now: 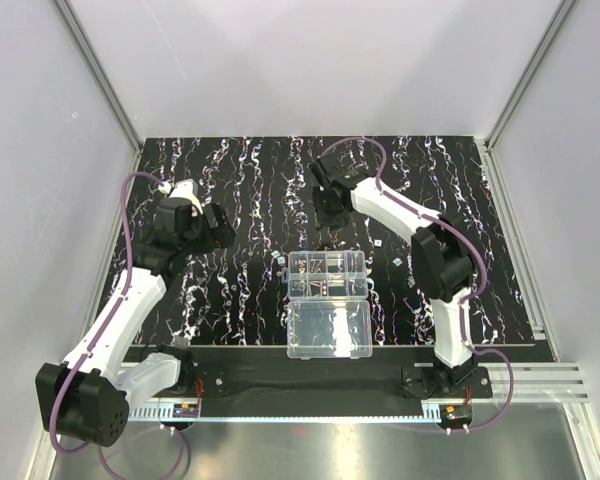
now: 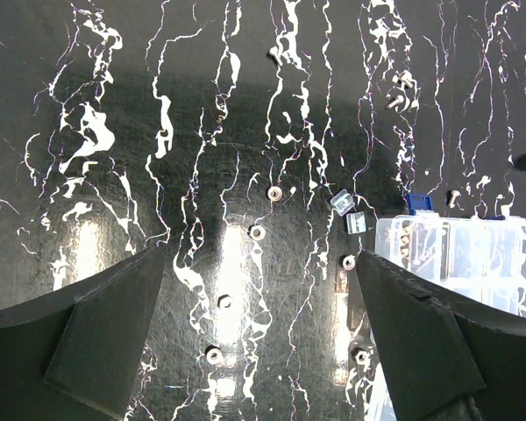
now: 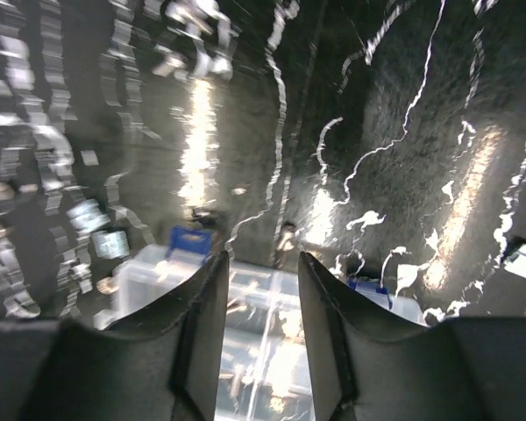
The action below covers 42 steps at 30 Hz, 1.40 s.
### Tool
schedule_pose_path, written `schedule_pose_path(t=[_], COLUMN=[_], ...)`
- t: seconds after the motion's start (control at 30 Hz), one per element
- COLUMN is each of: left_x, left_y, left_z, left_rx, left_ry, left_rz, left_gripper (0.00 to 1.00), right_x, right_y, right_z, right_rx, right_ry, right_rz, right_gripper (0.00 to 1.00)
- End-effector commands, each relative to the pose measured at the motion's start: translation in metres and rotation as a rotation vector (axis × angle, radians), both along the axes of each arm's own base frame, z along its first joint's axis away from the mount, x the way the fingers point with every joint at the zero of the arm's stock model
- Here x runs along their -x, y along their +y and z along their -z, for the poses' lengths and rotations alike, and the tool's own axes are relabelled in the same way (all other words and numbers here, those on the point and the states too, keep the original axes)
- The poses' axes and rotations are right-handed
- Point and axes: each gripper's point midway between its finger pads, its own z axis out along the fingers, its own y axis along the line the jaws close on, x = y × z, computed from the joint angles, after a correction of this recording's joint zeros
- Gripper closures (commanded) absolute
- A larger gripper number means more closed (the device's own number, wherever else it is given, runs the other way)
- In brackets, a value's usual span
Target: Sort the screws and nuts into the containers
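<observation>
Several tiny silvery nuts point(image 2: 224, 302) lie loose on the black streaked mat between and just ahead of my left gripper point(image 2: 261, 254), which stands wide open over them with nothing in it. A few screws point(image 2: 394, 101) lie farther off. The clear organizer box point(image 1: 328, 275) with its divided containers point(image 2: 473, 254) sits mid-mat, some cells holding small metal bits. My right gripper point(image 1: 330, 205) hovers beyond the box's far side. In the blurred right wrist view its fingers point(image 3: 202, 333) stand apart with nothing between them, and the box point(image 3: 263, 351) shows through the gap.
The box's undivided clear lid point(image 1: 330, 330) lies flat toward the arm bases. Two blue latches point(image 3: 190, 237) stick out from the box's edge. A small clear block point(image 2: 342, 202) rests near the box corner. White walls enclose the mat.
</observation>
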Motion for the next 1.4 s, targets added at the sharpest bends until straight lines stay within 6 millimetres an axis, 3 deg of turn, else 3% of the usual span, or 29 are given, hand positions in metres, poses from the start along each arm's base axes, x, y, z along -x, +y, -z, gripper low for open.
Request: schedule_pose_path(t=[0.0, 0.53, 1.37], left_x=[-0.007, -0.007, -0.007], left_y=[-0.004, -0.004, -0.003], left_z=[-0.011, -0.01, -0.01], left_rx=[0.01, 0.011, 0.007], left_ry=[-0.049, -0.044, -0.043], left_rz=[0.024, 0.027, 0.02], left_gripper=[0.01, 0.01, 0.01], right_x=[-0.001, 0.009, 0.019], right_y=[-0.011, -0.002, -0.007], right_z=[0.016, 0.061, 0.091], right_rx=[0.063, 0.053, 0.101], right_ry=[0.05, 0.172, 0.226], right_rz=[0.012, 0.015, 0.024], right_gripper=[0.55, 0.57, 0.69])
